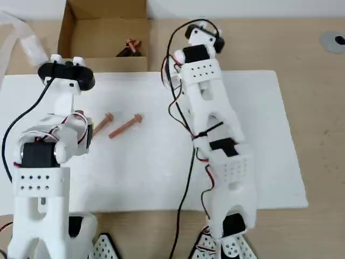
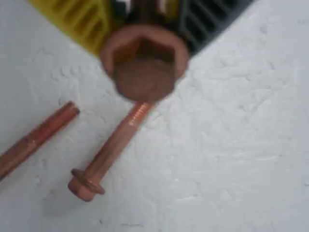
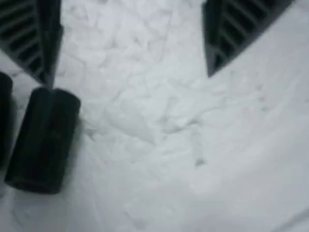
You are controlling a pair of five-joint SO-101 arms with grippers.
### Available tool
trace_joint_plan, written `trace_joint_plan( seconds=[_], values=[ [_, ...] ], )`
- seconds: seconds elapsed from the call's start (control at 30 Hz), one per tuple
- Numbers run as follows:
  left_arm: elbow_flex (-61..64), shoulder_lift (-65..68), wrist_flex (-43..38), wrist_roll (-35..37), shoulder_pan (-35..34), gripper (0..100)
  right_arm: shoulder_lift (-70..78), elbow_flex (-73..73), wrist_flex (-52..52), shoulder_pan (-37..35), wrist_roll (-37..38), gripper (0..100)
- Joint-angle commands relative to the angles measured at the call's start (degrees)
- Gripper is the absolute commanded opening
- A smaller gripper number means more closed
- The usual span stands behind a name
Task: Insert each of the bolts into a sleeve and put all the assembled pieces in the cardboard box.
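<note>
Left gripper (image 2: 144, 12), pinching a bolt (image 2: 145, 65), should hold it level while the spread right gripper (image 3: 130, 38) takes a sleeve (image 3: 43, 140).

The wooden table (image 1: 318, 108) bears a white sheet (image 1: 145, 172) and cardboard box (image 1: 113, 64).

Tan wooden table (image 1: 318, 108) — white foam mat (image 1: 145, 167)
</note>
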Motion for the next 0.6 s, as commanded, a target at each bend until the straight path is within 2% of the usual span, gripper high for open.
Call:
trace_joint_plan(
  seconds=[0.0, 0.57],
  values=[
    [-0.2, -2.1, -1.1, -0.5, -0.2, 1, 1.1, -0.5, -1.1, 1.5, -0.5, 23.9],
    [0.4, -2.0, -1.1, -0.5, -0.2, 1, 5.5, -0.1, -2.6, 4.1, -0.1, 23.9]
  ],
)
